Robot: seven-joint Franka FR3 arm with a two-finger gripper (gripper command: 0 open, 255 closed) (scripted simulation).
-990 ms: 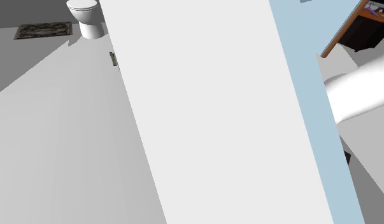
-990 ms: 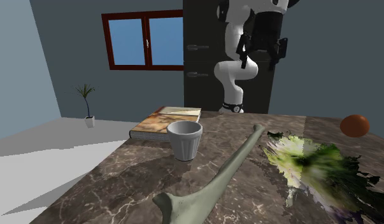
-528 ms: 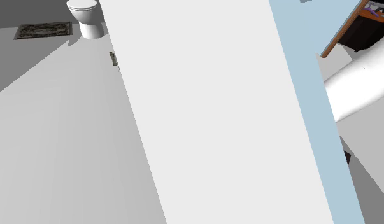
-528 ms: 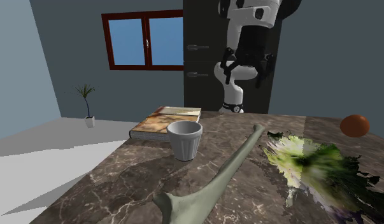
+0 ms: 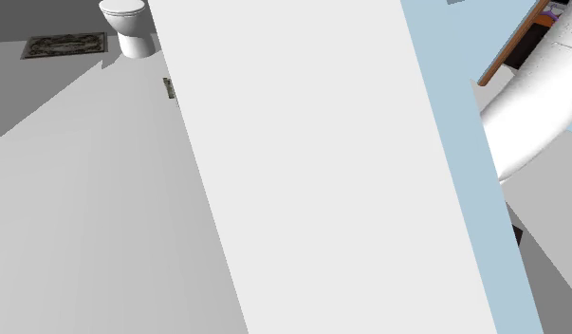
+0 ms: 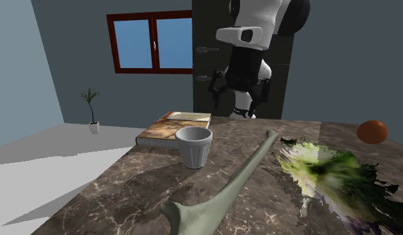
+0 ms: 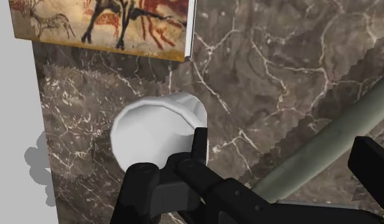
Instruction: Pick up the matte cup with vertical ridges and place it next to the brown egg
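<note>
gripper (image 6: 238, 92): jaws apart, empty | ridged white cup (image 6: 194, 147): on desk (image 6: 126, 190), below gripper, untouched, offset outside its jaws

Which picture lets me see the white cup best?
The second exterior view: the whole cup stands upright on the table, its side unblocked. The wrist view looks down into its mouth, with an end effector finger covering part of the rim.

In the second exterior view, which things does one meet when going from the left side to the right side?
potted plant → white ridged cup → green leafy heap → brown egg
</note>
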